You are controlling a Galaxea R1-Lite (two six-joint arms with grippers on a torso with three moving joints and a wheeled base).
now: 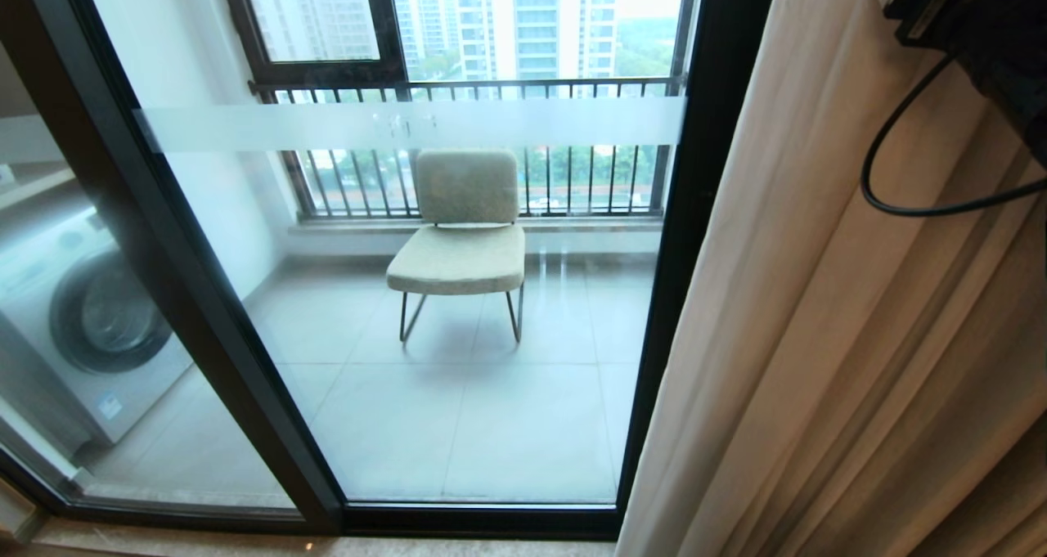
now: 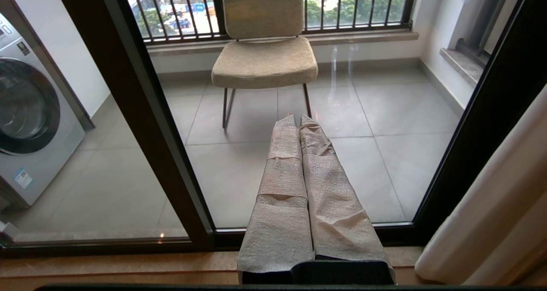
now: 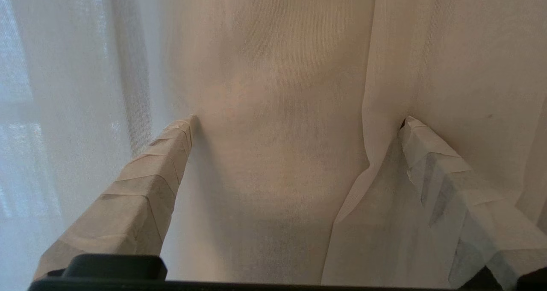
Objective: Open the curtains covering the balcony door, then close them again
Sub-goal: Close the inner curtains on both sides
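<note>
The curtains are sitting bunched at the right of the balcony door, so the glass is standing uncovered and the chair out on the balcony is showing plainly. That looks like the opened half of the job done, with the closing pull to come.

The right gripper is spread wide, both wrapped fingers pressing their tips into the pale cloth with a fold lying between them. My guess: it is lining up to pinch that fold, since it is clamping nothing yet.

The left gripper is hanging low in front of the glass, fingers clenched together on nothing, apparently parked out of the way.

The head camera is catching only the dark body of the right arm and its cable up against the fabric, never the fingertips. The right wrist camera is giving the contact itself. The left wrist camera is adding the washing machine behind the neighbouring pane.
</note>
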